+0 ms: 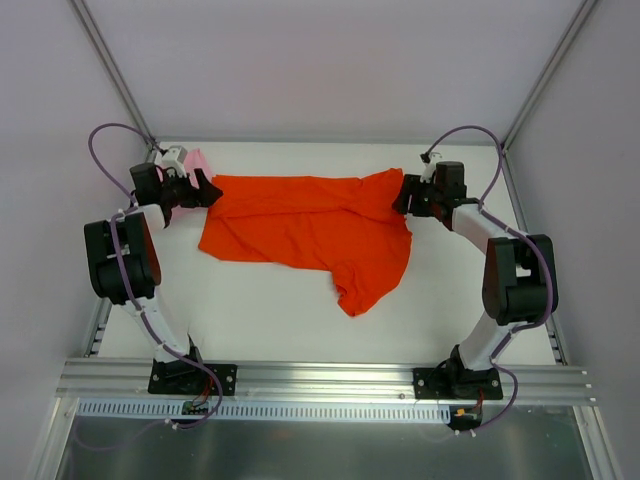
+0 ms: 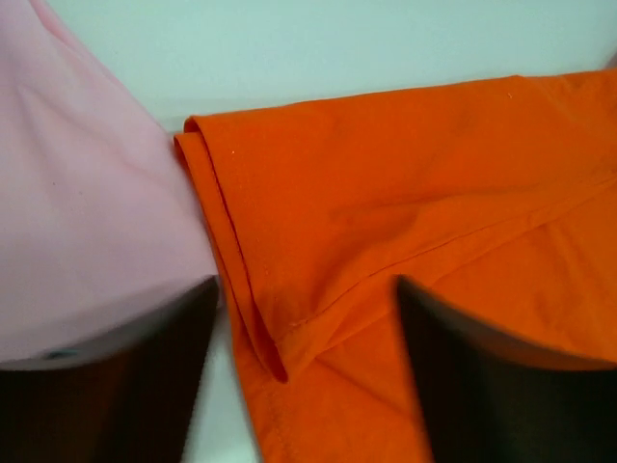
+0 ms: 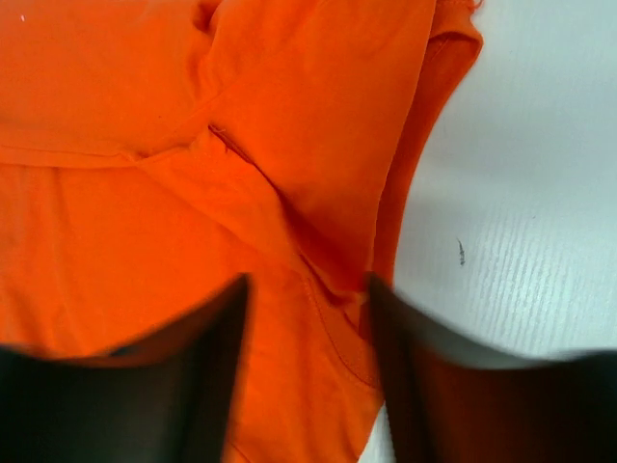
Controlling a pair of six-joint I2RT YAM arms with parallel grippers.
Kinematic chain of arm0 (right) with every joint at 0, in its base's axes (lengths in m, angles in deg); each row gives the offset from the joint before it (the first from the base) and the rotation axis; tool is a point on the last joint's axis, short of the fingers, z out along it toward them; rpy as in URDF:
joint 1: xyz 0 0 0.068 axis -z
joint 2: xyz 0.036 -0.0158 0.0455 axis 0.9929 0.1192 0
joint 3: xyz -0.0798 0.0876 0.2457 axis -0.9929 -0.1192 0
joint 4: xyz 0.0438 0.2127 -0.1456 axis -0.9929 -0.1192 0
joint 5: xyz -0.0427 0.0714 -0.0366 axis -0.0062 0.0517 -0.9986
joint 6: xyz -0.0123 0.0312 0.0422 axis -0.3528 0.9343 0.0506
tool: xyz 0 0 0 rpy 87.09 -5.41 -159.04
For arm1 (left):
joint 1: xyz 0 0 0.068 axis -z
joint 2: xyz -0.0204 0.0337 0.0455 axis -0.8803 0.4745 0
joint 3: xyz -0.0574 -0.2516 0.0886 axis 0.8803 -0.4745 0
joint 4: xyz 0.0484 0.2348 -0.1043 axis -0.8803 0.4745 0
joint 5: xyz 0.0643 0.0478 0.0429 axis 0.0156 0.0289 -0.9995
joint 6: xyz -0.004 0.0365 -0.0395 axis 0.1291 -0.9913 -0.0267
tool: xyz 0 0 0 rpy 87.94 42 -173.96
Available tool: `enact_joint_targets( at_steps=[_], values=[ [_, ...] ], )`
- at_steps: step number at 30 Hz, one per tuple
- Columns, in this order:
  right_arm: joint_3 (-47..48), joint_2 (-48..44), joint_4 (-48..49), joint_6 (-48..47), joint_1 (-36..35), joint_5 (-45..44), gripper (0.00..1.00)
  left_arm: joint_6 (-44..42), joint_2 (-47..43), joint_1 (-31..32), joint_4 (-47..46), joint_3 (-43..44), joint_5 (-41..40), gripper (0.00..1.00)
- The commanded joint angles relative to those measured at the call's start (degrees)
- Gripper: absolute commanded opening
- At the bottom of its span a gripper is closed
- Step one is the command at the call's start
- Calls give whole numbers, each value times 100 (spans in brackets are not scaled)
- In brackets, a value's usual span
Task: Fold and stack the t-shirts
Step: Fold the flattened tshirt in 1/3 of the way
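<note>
From above, the orange shirt [image 1: 300,225] lies partly folded across the far half of the tabletop [image 1: 280,320]. One sleeve trails toward the arm bases at the right. The pink shirt [image 1: 197,160] sits in the far left corner, just beside the orange one's left edge. Your left pincer [image 1: 205,190] is at that left edge and your right pincer [image 1: 403,197] is at the right edge, both low over the cloth.

Left wrist: the left pincer [image 2: 307,289] stands wide open and grips nothing, straddling a doubled hem of the orange shirt [image 2: 434,174]. The pink shirt [image 2: 87,212] touches that hem and reaches the left finger. Shift a little right before you close, so you take orange only and don't drag the pink one along.

Right wrist: the right pincer [image 3: 308,285] is about half open, with a raised ridge of the orange shirt [image 3: 116,193] between its fingers. Nothing looks clamped, though the tips are blurred. Bare tabletop [image 3: 521,193] shows just to the right. Come down on that ridge near the edge so you catch every layer.

I'd judge the step to be taking both ends for a fold. Close both sides together, lift evenly and keep the cloth taut between the arms. The loose sleeve may bunch, so fold it in.
</note>
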Motion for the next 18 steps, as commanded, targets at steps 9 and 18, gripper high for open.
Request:
enact_joint_targets(
  at_steps=[9, 18],
  values=[
    [1411, -37, -1284, -155, 10, -272, 97, 826, -382, -71, 761, 1019, -1019, 99],
    [2984, 1316, -2339, 3, 2, -924, 99, 1636, 155, 402, 2573, 2198, -2654, 99]
  ],
)
